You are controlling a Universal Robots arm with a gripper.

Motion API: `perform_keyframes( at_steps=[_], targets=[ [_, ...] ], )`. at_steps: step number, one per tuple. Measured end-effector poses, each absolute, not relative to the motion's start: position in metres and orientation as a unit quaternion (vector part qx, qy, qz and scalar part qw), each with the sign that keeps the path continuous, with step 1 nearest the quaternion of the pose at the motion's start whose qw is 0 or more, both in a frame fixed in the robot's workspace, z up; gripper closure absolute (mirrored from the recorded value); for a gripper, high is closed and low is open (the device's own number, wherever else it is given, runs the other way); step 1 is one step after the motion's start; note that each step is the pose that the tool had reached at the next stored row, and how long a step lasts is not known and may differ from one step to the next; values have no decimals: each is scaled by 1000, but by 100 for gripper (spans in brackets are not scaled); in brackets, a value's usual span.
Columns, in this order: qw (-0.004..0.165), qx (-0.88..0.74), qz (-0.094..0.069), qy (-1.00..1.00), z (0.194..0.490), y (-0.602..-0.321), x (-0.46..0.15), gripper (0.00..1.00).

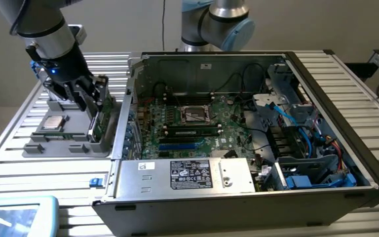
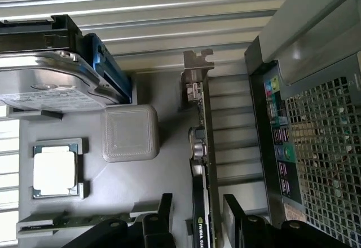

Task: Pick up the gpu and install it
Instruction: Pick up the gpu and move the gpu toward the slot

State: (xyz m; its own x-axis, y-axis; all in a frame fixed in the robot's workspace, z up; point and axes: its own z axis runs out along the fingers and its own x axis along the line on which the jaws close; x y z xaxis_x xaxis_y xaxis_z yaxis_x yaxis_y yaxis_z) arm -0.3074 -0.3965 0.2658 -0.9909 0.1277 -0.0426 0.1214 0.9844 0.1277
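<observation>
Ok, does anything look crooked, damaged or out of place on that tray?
Nothing stands out. The graphics card stands upright in the gray tray, the open end effector straddling it; the processor lies flat in its pocket and the drive sits in its holder.

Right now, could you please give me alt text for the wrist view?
The open gripper straddles the gpu, standing on edge in a gray tray that also holds a processor chip and drive, computer case alongside.

The gpu [image 1: 98, 121] stands in the tray [image 1: 53, 148], between the processor [image 1: 53, 122] at the exterior view's left and the computer case [image 1: 176, 69].
</observation>
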Motion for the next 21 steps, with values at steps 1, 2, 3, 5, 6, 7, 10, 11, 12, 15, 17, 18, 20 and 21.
perform_keyframes(
  at_steps=[1,2,3,5,6,7,10,11,12,15,17,18,20,21],
  targets=[
    [25,63,64,996,265,-397,-307,52],
    [25,63,65,996,263,-397,-307,52],
    [25,63,66,996,261,-398,-307,52],
    [25,63,66,996,258,-398,-307,52],
    [25,63,67,995,256,-398,-307,52],
    [25,63,67,995,254,-398,-307,52],
    [25,63,67,995,248,-398,-307,44],
    [25,63,67,995,247,-398,-307,44],
    [25,63,67,995,245,-398,-306,44],
    [25,63,67,995,239,-398,-306,44],
    [25,63,67,995,236,-398,-306,44],
    [25,63,67,995,235,-398,-305,44],
    [25,63,67,995,235,-398,-305,44],
    [25,63,67,995,235,-398,-306,44]
  ],
)
